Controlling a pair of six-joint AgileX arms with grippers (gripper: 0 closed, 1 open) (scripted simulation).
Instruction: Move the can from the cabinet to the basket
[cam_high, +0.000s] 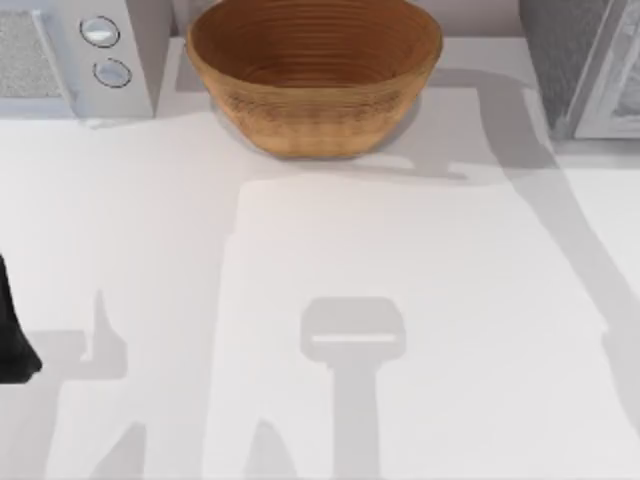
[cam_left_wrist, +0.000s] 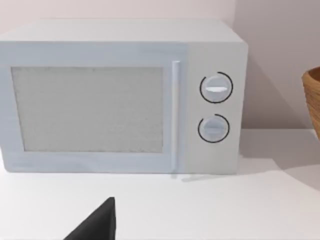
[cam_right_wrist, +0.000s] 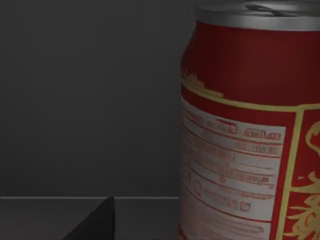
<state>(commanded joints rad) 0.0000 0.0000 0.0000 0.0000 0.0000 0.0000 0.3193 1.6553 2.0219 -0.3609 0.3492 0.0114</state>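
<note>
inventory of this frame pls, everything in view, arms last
basket: 1, orange-brown woven, back of the table, centre.
microwave: 1, white, two round knobs, back left corner of the table.
cabinet: 1, dark grey speckled with pale door panel, back right corner.
can: 1, red with silver top, upright in a dark enclosure, close to the right wrist camera.
table: 1, white.
left arm: 1, black, at the table's left edge.
right gripper: 1, dark fingertip near the can.
</note>
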